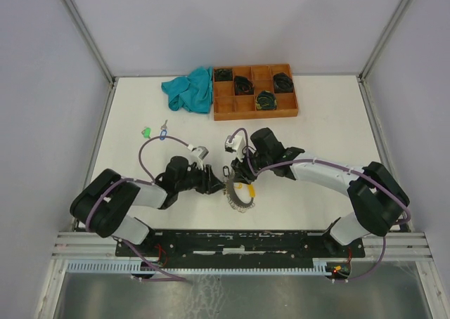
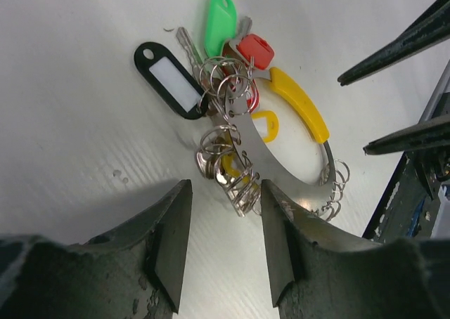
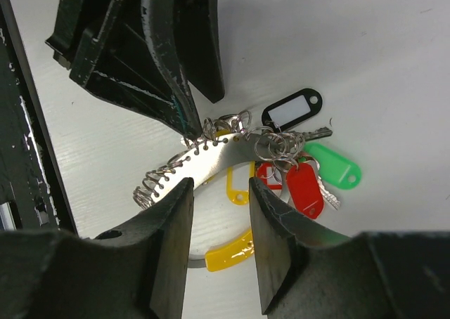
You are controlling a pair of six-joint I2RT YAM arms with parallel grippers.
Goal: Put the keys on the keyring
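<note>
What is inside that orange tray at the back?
Four dark coiled bundles sit in separate compartments of the tray; the rest look bare. Anything beneath the bundles is covered.

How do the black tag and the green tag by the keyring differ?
The black tag is a black frame around a white insert; the green tag is all green. In the left wrist view the black tag lies left of the small rings, the green tag above them. Both sit bunched at the keyring's end.
</note>
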